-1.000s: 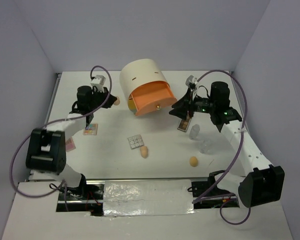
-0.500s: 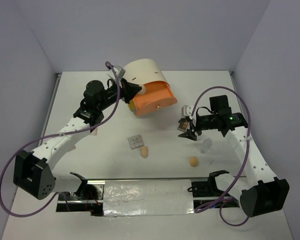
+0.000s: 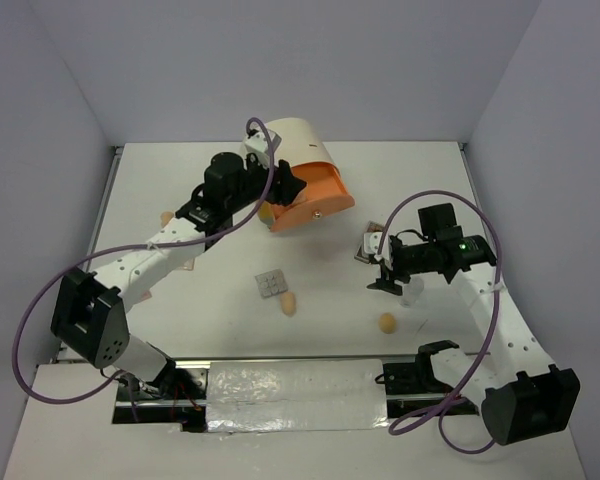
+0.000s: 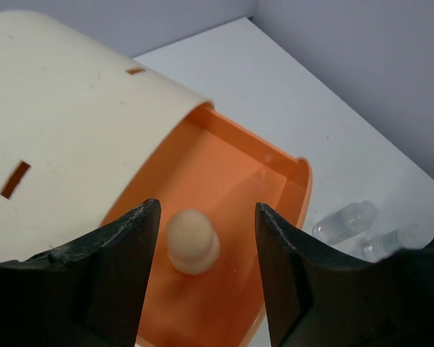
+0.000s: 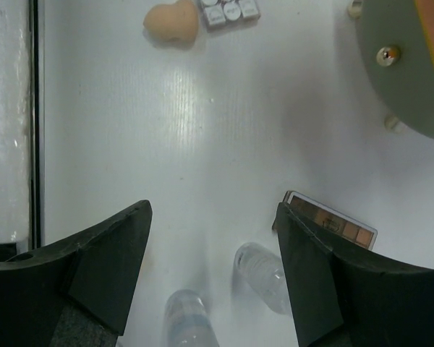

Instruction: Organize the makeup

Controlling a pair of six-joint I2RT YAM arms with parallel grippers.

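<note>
My left gripper [image 3: 286, 186] [image 4: 206, 235] hangs open over the orange drawer [image 3: 318, 203] [image 4: 246, 181] of the cream cylindrical unit [image 3: 283, 148]. A peach sponge [image 4: 192, 241] lies in the drawer between the fingers, touching neither. My right gripper [image 3: 381, 266] [image 5: 211, 217] is open above two clear bottles [image 5: 264, 276] [image 5: 189, 318] lying on the table. The long brown palette [image 3: 368, 245] [image 5: 333, 221] lies beside its right finger. Two sponges [image 3: 289, 303] [image 3: 387, 322] and the grey-white palette [image 3: 271, 284] lie mid-table. Another sponge [image 3: 166, 217] sits at the left.
The cream unit [image 4: 65, 130] stands at the back centre with its drawer pulled out toward the right arm. The left arm stretches across the left half of the table. A foil-covered strip [image 3: 295, 385] runs along the near edge between the arm bases.
My left arm swung from the table's left side to the drawer, opened, and the sponge now lies in the drawer. My right gripper pulled back from the brown palette to over the bottles, opening wider.
</note>
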